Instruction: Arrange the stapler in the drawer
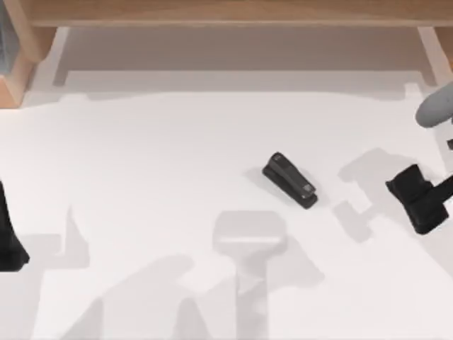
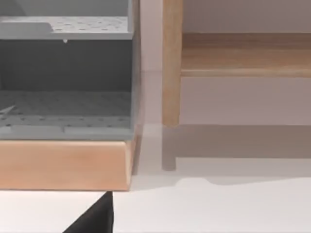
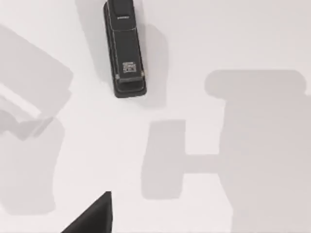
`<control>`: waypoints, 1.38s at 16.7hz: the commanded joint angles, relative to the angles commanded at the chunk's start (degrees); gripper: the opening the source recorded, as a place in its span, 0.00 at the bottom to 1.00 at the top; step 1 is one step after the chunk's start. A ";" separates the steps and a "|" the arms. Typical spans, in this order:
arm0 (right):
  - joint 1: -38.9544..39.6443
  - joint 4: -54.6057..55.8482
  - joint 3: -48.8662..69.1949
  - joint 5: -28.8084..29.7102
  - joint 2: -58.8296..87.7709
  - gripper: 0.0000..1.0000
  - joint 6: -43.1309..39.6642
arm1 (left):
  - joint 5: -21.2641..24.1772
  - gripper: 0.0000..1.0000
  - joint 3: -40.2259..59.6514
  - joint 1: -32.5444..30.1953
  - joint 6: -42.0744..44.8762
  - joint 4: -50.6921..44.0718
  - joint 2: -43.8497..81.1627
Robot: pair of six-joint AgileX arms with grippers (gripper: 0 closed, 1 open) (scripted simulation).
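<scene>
The stapler (image 1: 290,180) is small and black with a tiny grey mark near one end. It lies slantwise on the white table, right of centre, and appears again in the right wrist view (image 3: 124,48). My right gripper (image 1: 417,200) hovers to its right near the table's right edge, apart from it and holding nothing. My left gripper (image 1: 8,244) is parked at the left edge. The drawer (image 2: 65,121), grey and perforated inside with a light wooden front, faces the left wrist camera. In the top view its corner (image 1: 10,71) sits at the far left back.
A light wooden frame (image 1: 226,14) runs along the back of the table, with a wooden post (image 2: 171,63) beside the drawer. Arm shadows fall across the white tabletop (image 1: 141,177) around the stapler.
</scene>
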 joint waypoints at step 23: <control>10.69 -39.61 70.61 5.34 71.09 1.00 1.16 | 0.00 1.00 0.00 0.00 0.00 0.00 0.00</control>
